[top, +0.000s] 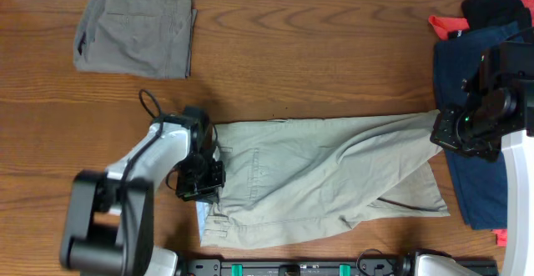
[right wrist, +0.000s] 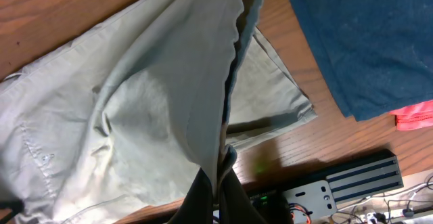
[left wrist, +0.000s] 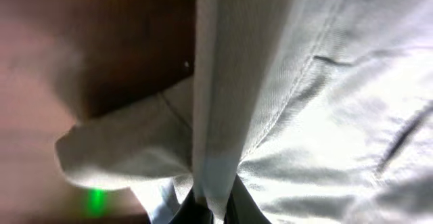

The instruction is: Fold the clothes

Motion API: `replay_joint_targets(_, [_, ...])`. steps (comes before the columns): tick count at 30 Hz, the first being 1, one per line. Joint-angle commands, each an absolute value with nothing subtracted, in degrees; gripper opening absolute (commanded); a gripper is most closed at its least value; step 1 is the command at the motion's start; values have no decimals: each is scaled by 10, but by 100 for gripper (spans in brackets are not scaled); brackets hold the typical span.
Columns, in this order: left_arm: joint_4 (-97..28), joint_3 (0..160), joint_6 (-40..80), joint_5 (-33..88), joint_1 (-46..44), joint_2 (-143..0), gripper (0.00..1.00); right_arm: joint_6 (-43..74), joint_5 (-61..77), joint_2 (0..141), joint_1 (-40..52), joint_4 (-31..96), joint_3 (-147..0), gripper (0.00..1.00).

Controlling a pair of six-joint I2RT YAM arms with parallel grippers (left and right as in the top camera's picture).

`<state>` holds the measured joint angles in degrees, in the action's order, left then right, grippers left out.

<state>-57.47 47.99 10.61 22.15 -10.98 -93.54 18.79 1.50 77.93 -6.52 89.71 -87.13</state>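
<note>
The light khaki shorts (top: 317, 176) lie spread across the middle of the table, waistband to the left and legs to the right. My left gripper (top: 203, 180) is shut on the waistband end; in the left wrist view a fold of pale cloth (left wrist: 223, 116) runs down between the dark fingers (left wrist: 196, 214). My right gripper (top: 446, 130) is shut on the upper leg's hem at the right and holds it lifted, so the khaki cloth (right wrist: 169, 82) hangs from the pinch. The gripper (right wrist: 218, 187) shows at the bottom of the right wrist view.
A folded grey-olive pair (top: 138, 30) sits at the back left. A dark navy pair (top: 476, 84) lies along the right edge, close to my right gripper, with a red cloth (top: 446, 24) and a black one (top: 496, 5) behind it. The arm base rail (right wrist: 338, 190) runs along the near edge.
</note>
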Motion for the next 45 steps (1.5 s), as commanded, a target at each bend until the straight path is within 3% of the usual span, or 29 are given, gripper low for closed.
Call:
replay_joint_targets(1, [-600,494,104,221,-111,-868,6,180,9,773,-68,896,-870,1])
replay_joint_targets(12, [-724,494,114,221,-111,-729,6,186,9,773,-68,926,-870,1])
replay_joint_targets(20, [-736,494,117,232,-111,-694,6,181,13,760,-68,941,-869,1])
replay_joint_targets(21, [-734,494,117,231,-111,-693,8,178,19,757,-68,941,-869,1])
replay_joint_targets(23, [-729,494,117,231,-111,-693,29,167,32,753,-68,941,-869,1])
replay_joint_targets(24, [-726,494,117,231,-111,-693,34,164,35,752,-68,941,-869,1])
replay_joint_targets(30, [-717,494,117,231,-111,-693,36,162,35,749,-68,941,-869,1])
replay_joint_targets(36, [-682,489,117,231,-111,-700,55,162,35,749,-68,932,-869,1])
replay_joint_targets(41, [-580,490,117,231,-110,-743,64,162,47,749,-68,910,-869,1])
replay_joint_targets(45, [-477,490,117,231,-110,-809,66,162,54,749,-68,904,-869,1])
